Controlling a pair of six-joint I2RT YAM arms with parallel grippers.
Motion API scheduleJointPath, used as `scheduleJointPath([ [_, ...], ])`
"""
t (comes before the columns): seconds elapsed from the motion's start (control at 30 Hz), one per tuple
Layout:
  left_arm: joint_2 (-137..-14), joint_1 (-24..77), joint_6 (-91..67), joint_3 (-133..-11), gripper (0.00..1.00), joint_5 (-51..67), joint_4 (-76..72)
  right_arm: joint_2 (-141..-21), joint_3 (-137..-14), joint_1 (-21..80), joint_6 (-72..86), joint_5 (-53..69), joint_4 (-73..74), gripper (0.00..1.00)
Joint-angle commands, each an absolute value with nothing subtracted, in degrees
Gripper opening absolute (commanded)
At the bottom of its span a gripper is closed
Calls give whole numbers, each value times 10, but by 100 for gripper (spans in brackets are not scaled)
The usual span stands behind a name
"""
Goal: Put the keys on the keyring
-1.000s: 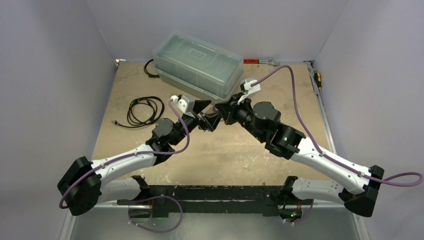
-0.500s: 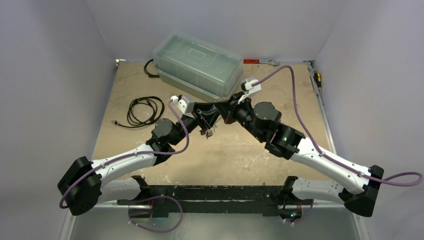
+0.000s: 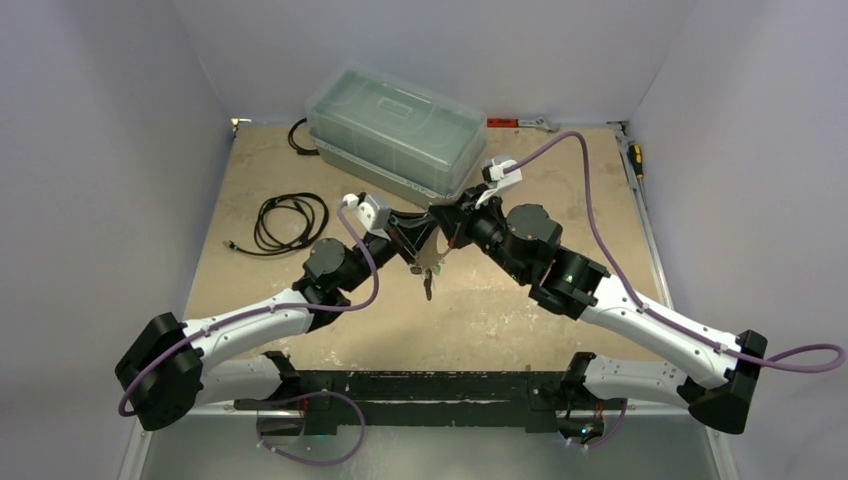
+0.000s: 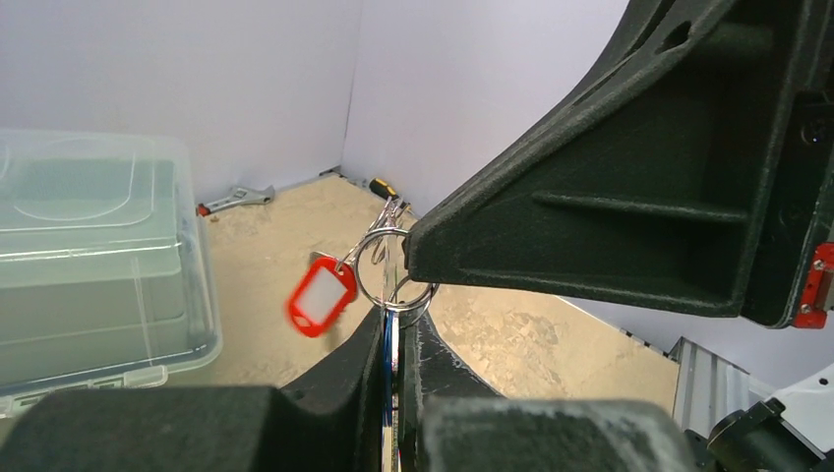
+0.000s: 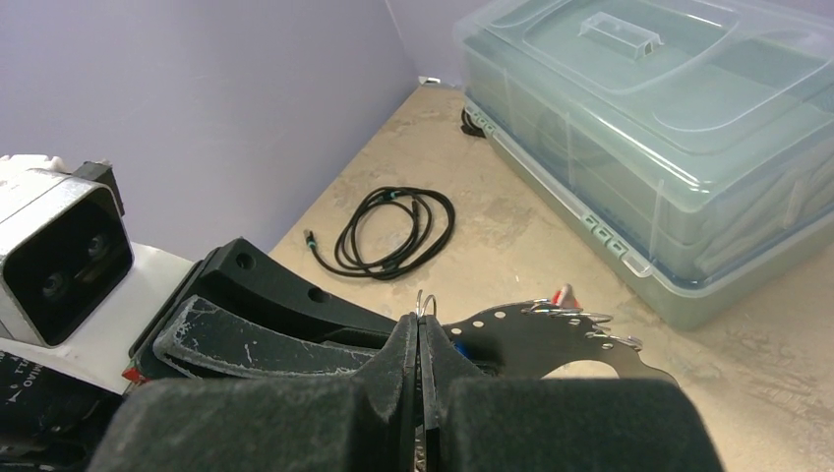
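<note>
While both arms meet above the middle of the table (image 3: 500, 310), we see in the top view a coiled black cable (image 3: 290, 222) at the left, lying flat and well apart from the arms. To its right, in the upper centre of the frame, stands a clear plastic box (image 3: 395, 128) with its lid on.

Just below the box is the left gripper (image 3: 408, 238), pointing to the right. In its own wrist view the two fingers are pressed together on a thin grey plate seen edge-on, and this plate is the keyring (image 5: 551, 339). A blue piece sits against the plate between the fingers. In the right wrist view the keyring shows flat at the lower centre-right, with small holes round its rim.

Under the place where the grippers meet, the keys (image 3: 428, 281) hang above the table. In the left wrist view a red-tagged key (image 4: 320, 298) hangs left of centre.

The right gripper (image 5: 421, 359) has its fingers closed together, and a small wire ring (image 5: 423, 298) stands out at their tips, so it is clamped on this ring.

Farther right a wrench (image 3: 530, 123) lies at the back edge and a screwdriver (image 3: 635, 160) at the upper right.
</note>
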State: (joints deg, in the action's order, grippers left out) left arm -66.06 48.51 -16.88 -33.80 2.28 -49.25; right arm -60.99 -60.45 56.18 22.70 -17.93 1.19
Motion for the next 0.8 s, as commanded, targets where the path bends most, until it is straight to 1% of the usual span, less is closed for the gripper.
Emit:
scheduleJointPath([
  [0.0, -649, 484, -143, -324, 0, 48, -545, -597, -617, 562, 223, -184, -21, 0],
  [0.2, -626, 484, -73, -313, 0, 90, -507, -610, -657, 555, 213, -174, 41, 0],
  [0.37, -604, 494, -7, -313, 0, 98, -456, -625, -691, 533, 221, -139, 99, 0],
  [0.57, -606, 513, 44, -315, 0, 120, -431, -651, -731, 515, 221, -109, 165, 0],
  [0.77, -612, 546, 108, -324, 0, 76, -373, -670, -771, 500, 202, -101, 216, 0],
])
